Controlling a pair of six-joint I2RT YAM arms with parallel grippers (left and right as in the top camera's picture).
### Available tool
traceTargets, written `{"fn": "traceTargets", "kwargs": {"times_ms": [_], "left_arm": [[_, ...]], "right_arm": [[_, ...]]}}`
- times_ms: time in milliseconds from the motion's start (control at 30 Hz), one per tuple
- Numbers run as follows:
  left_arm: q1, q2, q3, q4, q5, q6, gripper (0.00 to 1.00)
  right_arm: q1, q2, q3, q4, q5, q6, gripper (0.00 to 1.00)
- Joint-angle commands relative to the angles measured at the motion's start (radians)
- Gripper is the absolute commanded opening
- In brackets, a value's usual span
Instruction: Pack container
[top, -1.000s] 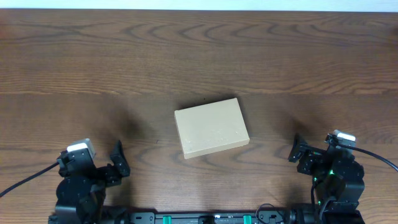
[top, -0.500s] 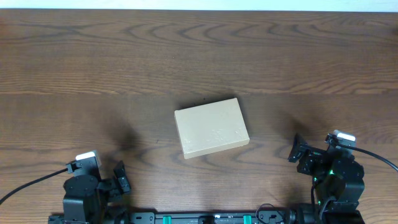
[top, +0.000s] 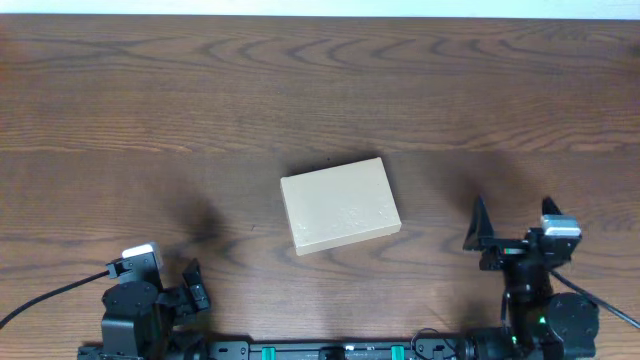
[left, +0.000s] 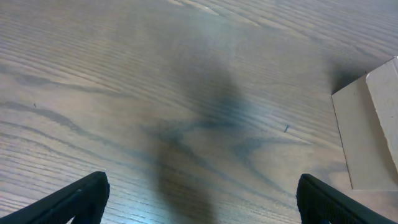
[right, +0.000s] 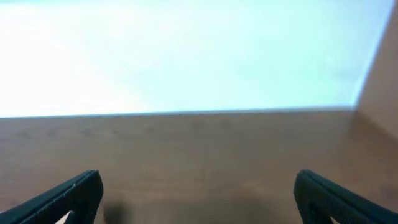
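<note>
Though plain, tan rectangular cardboard container

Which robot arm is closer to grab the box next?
Probably the right. From above, the right gripper sits nearer the box than the left gripper, which is tucked farther back. Both are open.

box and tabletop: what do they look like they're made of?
The container: probably plain cardboard. It is a flat tan colour, matte and unprinted, with crisp folded edges and a few faint scuffs on the lid.
The table: dark brown with wavy wood grain and a soft sheen. It could be solid wood, veneer or laminate; the pictures do not settle which.
</note>
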Motion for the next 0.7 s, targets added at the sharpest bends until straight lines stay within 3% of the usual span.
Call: {"fn": "traceTargets", "kwargs": {"times_ms": [0,333,667], "left_arm": [[-0.003,-0.006,-0.003,-0.004,-0.01,-0.001,0.95],[-0.003,-0.006,-0.003,-0.004,-0.01,-0.001,0.95],[-0.003,-0.006,-0.003,-0.004,-0.01,-0.001,0.95]], "right_arm": [[0.023,-0.005,-0.1,0.092,-0.022,-0.076,0.99],[0.038,-0.067,-0.328,0.356,-0.014,-0.077,0.99],[0.039,-0.111,-0.397,0.38,-0.024,-0.074,0.99]]}}
